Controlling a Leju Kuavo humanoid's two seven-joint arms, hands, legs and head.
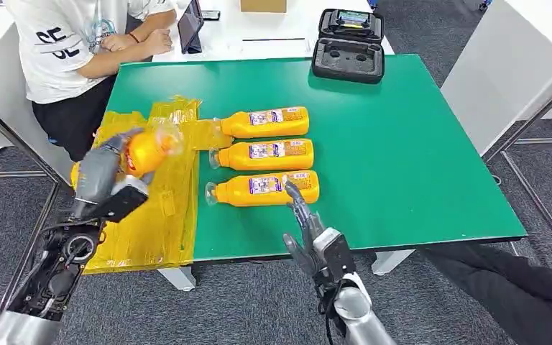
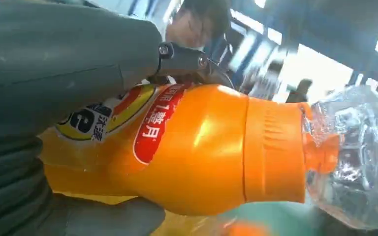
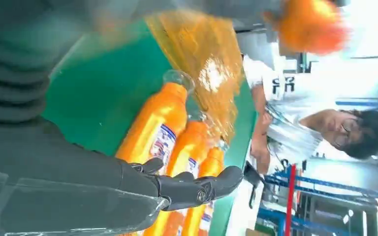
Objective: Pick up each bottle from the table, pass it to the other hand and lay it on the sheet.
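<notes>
My left hand [image 1: 104, 172] grips an orange bottle [image 1: 147, 149] with a clear cap, held above the yellow sheet [image 1: 159, 215] at the table's left side. Close up, that bottle [image 2: 197, 147] lies across my left hand [image 2: 54, 98]. Three more orange bottles lie on their sides in a row on the green table: far [image 1: 264, 122], middle [image 1: 266, 154], near [image 1: 266, 188]. My right hand [image 1: 309, 233] hovers open over the table's front edge, fingertips just short of the near bottle [image 3: 155, 132]. In the right wrist view, my right hand's dark fingers [image 3: 192, 187] are spread.
A person in a white shirt [image 1: 72, 43] sits at the table's far left corner. A black open case [image 1: 350, 44] rests at the far edge. The green table [image 1: 417, 151] has bare room to the right of the bottles.
</notes>
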